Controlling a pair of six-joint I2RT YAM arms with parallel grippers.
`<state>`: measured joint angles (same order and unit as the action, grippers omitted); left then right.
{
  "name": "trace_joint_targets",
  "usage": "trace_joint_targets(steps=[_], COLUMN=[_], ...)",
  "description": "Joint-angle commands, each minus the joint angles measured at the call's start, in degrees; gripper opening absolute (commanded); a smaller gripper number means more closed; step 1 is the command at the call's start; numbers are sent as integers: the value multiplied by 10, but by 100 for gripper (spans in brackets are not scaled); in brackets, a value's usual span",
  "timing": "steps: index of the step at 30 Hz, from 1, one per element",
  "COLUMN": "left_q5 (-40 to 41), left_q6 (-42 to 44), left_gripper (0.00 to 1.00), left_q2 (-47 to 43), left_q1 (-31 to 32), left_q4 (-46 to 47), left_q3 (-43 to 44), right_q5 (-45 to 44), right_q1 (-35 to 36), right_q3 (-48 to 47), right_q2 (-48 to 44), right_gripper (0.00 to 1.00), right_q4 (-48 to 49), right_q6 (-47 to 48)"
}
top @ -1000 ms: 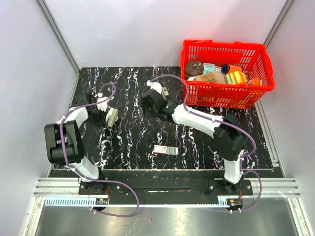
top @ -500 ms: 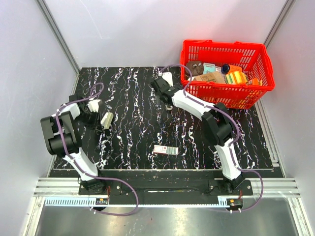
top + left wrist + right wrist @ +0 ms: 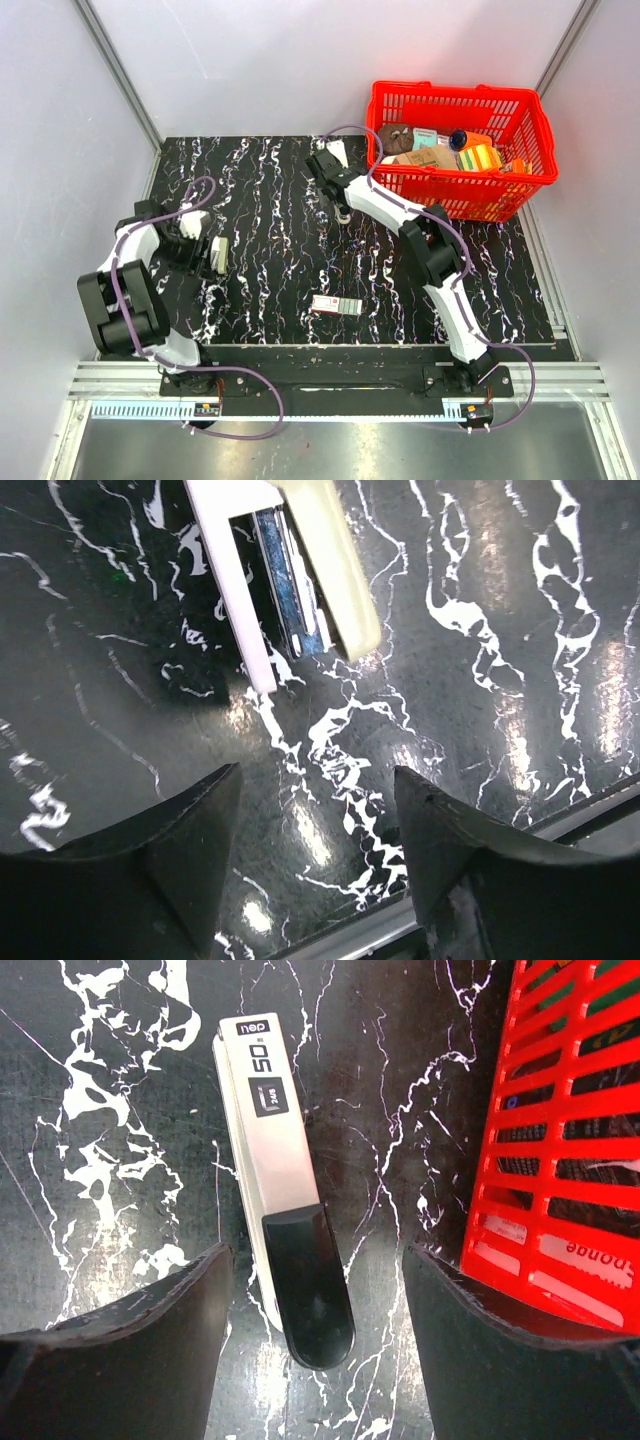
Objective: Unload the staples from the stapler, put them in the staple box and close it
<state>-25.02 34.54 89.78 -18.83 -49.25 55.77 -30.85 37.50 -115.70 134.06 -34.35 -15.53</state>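
Right end effector hovers wide open over the stapler, which lies flat on the table just beside the basket. Looks like the grasp step: next, descend and close. Left end effector is wide too, empty.

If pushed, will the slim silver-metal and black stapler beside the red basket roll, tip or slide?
Slim silver-metal and black stapler lies flat and low: likely slides or pivots, not rolls. Smooth metal looks rigid, probably slippery; glossy black marbled table likely adds little friction.
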Motion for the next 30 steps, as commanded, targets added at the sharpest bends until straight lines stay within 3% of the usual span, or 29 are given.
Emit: trace_joint_targets(steps=[1, 6, 7, 13, 17, 19, 23, 30], left_q5=[-9, -36, -42, -66, -86, -72, -87, -165], left_q6=[3, -13, -18, -50, -93, -123, -170, -236], left_gripper=[80, 91, 99, 99, 86, 86, 94, 99], left_q2=[-71, -109, -116, -146, -155, -151, -120, -62], left_q1=[-3, -2, -2, 26, 87, 144, 224, 263], left_q4=[-37, -67, -67, -48, 0, 43, 105, 215], left_q3=[29, 59, 61, 58, 38, 27, 26, 16], right_q5=[2, 25, 28, 52, 92, 121, 185, 241], right_q1=[0, -1, -1, -3, -2, -1, 5, 25], right_q3=[-45, -56, -58, -58, -50, -28, 89, 265], right_q2=[20, 34, 37, 45, 27, 0, -98, -247], right_gripper=[71, 59, 55, 37, 8, 0, 0, 0], right_q4=[-15, -27, -31, -49, -58, -51, 22, 137], right_q6=[11, 5, 4, -13, -43, -74, -138, -250])
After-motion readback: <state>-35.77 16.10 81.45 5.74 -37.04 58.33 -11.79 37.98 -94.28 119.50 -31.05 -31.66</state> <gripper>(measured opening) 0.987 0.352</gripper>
